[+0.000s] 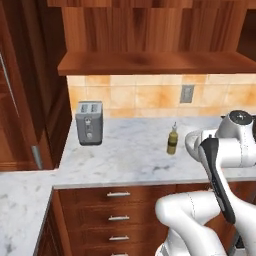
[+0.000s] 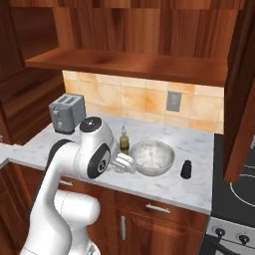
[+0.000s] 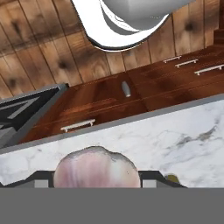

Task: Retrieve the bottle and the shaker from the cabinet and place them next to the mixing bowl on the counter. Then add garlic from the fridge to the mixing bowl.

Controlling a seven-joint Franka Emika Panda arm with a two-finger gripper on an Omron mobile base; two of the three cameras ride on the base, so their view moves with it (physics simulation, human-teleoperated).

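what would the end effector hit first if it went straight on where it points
Most likely the counter: the end effector, gripping the garlic, points down at bare marble near the front edge, though depth is unclear.

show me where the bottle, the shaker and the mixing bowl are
bottle (image 1: pixel 172 142): left base view, on its olive body.
shaker (image 2: pixel 187 170): right base view, on its black side.
mixing bowl (image 2: pixel 160 165): right base view, on its right outer wall.

Grey toaster (image 1: pixel 89 122) near tiled wall; outlet (image 1: pixel 187 93) above; stove (image 2: pixel 238 187) at right.
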